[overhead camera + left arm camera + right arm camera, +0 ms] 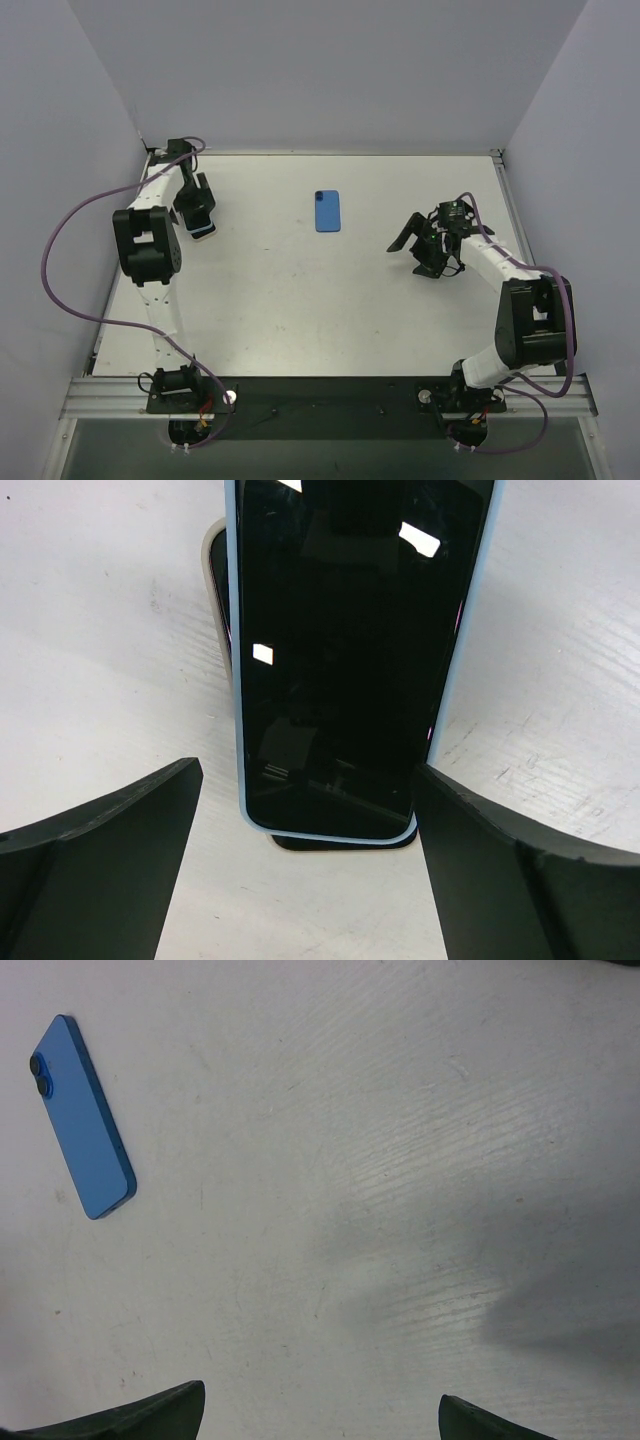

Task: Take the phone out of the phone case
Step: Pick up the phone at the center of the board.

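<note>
Far left, the dark-screened phone [340, 650] lies face up in its pale blue phone case [237, 680], its near end between the wide-apart fingers of the left gripper [305, 810]. The left wrist view shows a cream-edged object [213, 570] underneath, perhaps another case. The right gripper [320, 1400] is also spread and holds nothing. A blue phone [85, 1120] lies back up mid-table.

White tubular links and boxy black joint housings make up the left arm [160, 300] and right arm [490, 262]; a looping purple cable [48, 250] trails each, and the left pincer [198, 212] and right pincer [415, 255] are matte black.
</note>
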`<state>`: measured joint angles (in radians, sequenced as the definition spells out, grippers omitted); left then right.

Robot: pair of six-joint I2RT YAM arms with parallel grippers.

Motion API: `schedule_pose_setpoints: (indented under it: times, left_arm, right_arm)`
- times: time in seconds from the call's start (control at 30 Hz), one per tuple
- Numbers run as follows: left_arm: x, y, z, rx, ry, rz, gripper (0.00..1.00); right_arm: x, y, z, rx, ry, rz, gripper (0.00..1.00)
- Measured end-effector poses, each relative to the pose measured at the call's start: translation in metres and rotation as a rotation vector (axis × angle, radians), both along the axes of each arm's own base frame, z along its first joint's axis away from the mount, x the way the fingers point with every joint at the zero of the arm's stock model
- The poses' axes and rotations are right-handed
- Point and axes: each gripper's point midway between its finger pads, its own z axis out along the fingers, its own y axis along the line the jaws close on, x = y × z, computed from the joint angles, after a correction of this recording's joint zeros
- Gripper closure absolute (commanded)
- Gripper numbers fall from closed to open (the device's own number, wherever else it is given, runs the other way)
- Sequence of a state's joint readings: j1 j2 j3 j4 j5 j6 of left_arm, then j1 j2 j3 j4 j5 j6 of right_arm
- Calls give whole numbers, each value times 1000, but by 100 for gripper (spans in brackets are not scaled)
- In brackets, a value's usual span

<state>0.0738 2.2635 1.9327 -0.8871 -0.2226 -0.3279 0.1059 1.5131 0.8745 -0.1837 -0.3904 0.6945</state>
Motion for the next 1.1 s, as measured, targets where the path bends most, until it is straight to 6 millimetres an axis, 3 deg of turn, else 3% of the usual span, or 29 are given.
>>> schedule_pose_setpoints:
  times: [1.1]
  left_arm:
    - [4,-13,10,-83,-61,-35,2]
  right_arm:
    - [-11,34,-5,-8,13,107,9]
